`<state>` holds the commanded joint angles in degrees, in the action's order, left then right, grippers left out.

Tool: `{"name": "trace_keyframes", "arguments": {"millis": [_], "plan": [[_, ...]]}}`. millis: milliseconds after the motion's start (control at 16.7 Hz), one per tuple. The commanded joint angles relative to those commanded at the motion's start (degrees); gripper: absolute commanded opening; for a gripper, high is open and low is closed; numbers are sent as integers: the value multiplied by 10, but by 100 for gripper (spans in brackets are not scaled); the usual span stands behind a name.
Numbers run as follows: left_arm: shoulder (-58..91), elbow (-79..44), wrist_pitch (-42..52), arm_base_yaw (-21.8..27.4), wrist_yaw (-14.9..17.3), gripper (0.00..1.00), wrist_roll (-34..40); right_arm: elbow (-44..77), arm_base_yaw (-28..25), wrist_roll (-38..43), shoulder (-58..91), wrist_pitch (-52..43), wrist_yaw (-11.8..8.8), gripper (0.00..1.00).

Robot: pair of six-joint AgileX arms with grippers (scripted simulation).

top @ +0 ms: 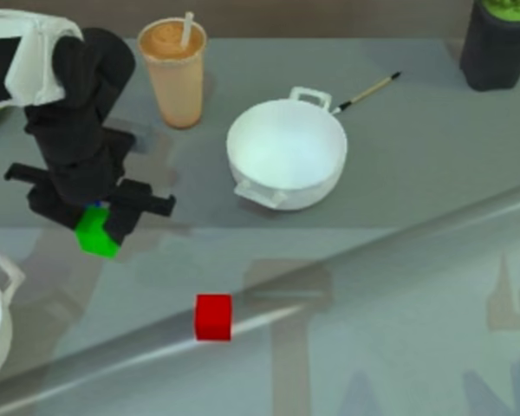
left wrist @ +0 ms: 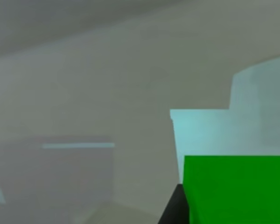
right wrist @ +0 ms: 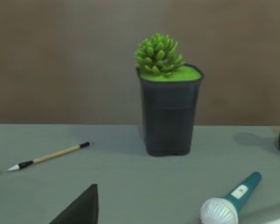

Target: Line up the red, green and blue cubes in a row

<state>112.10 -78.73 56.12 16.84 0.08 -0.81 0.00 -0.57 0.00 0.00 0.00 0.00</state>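
My left gripper (top: 100,227) is shut on the green cube (top: 97,234) at the table's left side; the black arm hides the cube's top. The left wrist view shows the green cube (left wrist: 238,191) filling the corner against one black finger (left wrist: 175,207). The red cube (top: 213,316) sits alone on the table, to the right of the green one and nearer the front. No blue cube shows clearly in any view. My right arm is outside the top view; its wrist view shows a single black fingertip (right wrist: 84,207) with nothing held.
A white two-handled pot (top: 234,160) stands mid-table, with a drink cup and straw (top: 173,74) to its left. A paintbrush (top: 368,93) and a black plant pot (top: 503,43) lie at the back right. Another white pot (top: 0,277) sits at the left edge. A teal microphone (right wrist: 228,203) lies near my right gripper.
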Motion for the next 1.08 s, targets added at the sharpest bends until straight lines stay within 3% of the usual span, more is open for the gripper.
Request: {"name": "trace_keyframes", "arguments": {"millis": [360,540,1080], "plan": [[-8,-9,14,3,0,0,0,0,0,0,0,0,0,100],[3,-28,24,31,-1,0,38,0,0,0,0,0,0,100],[63,-144,87,230,-5,0,371,0,0,0,0,0,0,100]]}}
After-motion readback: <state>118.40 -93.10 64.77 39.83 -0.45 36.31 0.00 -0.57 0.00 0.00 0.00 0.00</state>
